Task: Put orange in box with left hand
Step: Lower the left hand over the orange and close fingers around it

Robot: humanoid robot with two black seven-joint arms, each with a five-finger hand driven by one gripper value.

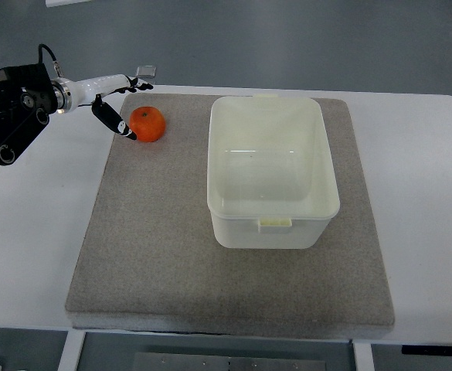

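Box (273, 171) of cream plastic, rectangular, nothing inside, on grey felt mat (179, 247). Left hand (111, 100) open, fingers spread, thumb tip close to round orange fruit (147, 124), not gripping.

Left arm (9, 112): black housing, round screws, black cable looped on top. Left hand (113, 97): black and white fingers, black tips.

We are seeing the orange (147, 124) lying on the mat (164, 255) just right of our left hand (111, 100), fingertips (127, 134) close to it. The box (272, 170) is sitting farther right on the mat, which is lying on the table (426, 232).
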